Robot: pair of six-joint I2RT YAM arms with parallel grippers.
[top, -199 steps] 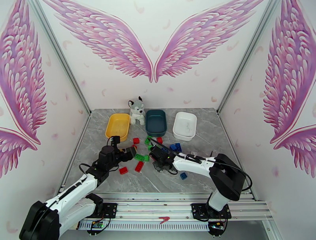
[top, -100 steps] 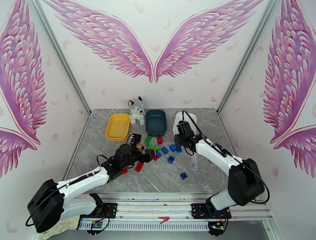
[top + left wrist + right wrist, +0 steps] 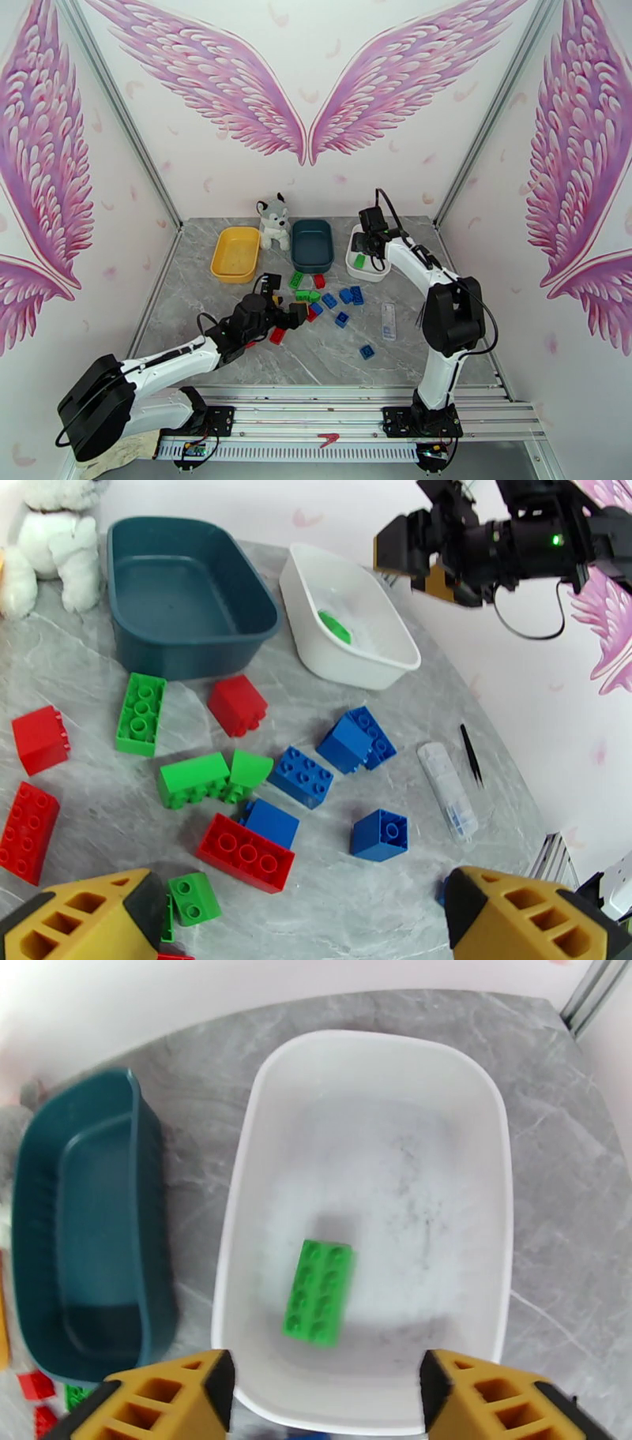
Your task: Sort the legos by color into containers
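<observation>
The right gripper [image 3: 322, 1382] holds its yellow, cut-out fingers apart, gripping nothing. Directly beneath it a studded green brick [image 3: 320, 1293] lies flat on the scuffed floor of the glossy, round-cornered white tray [image 3: 371, 1036], with the dark teal tray [image 3: 47, 1197] just beside that. The left gripper [image 3: 304, 902] also stands wide open over the grey marbled table [image 3: 103, 827], loose red, green and blue legos [image 3: 245, 853] scattered just ahead of it.

One green lego [image 3: 320, 1293] flat inside white tray [image 3: 411, 1157], other legos [image 3: 245, 851] loose nearby.
</observation>
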